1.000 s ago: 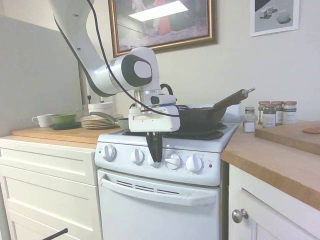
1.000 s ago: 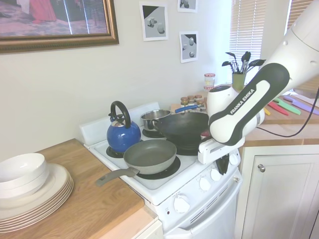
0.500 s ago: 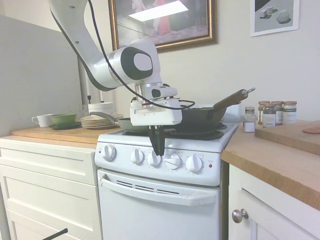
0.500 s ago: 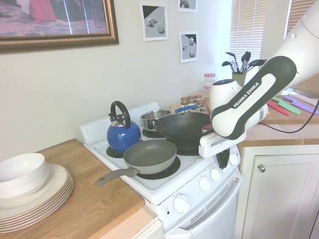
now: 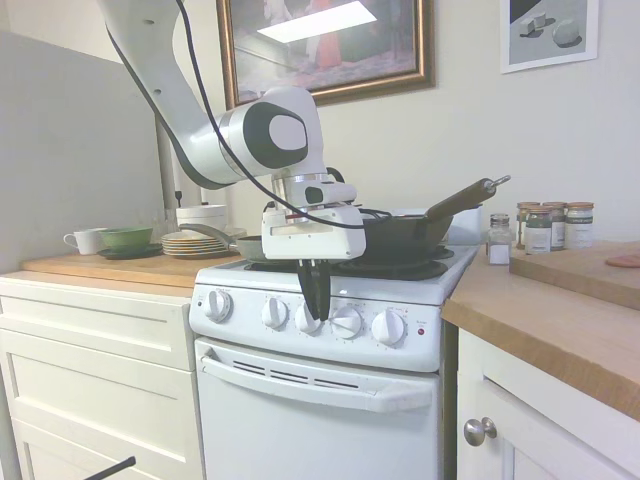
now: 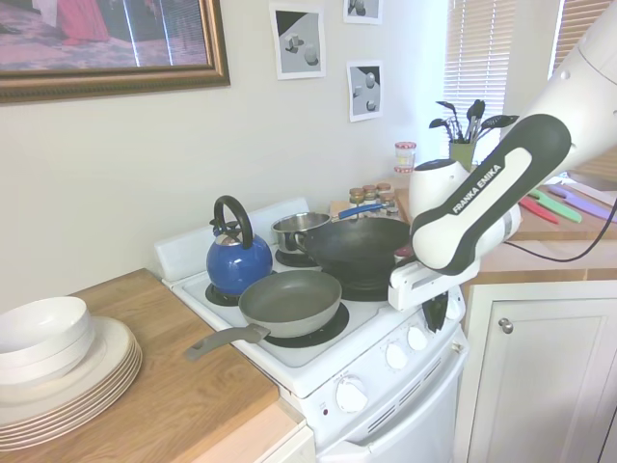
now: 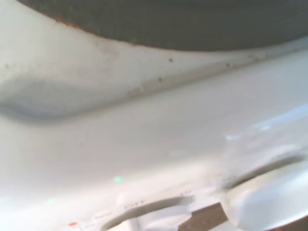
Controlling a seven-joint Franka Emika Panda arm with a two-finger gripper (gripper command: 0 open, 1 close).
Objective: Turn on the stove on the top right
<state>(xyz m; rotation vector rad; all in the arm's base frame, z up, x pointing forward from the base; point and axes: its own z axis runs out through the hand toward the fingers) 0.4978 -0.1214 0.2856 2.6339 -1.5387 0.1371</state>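
So the gripper (image 5: 315, 303) is hanging fingers-down right in front of the stove (image 5: 330, 370), with its dark fingers pinched close together, nothing between them as far as I can see. The tips sit just above the middle knob (image 5: 309, 319) of the five-knob row, can't tell if they actually touch it. Behind the gripper on the burners there's a black wok (image 6: 355, 247), and a grey frying pan (image 6: 290, 301) plus a blue kettle (image 6: 237, 258) further along. Wrist view is blurry white enamel (image 7: 144, 144) up close, plus knobs and a dark round edge.
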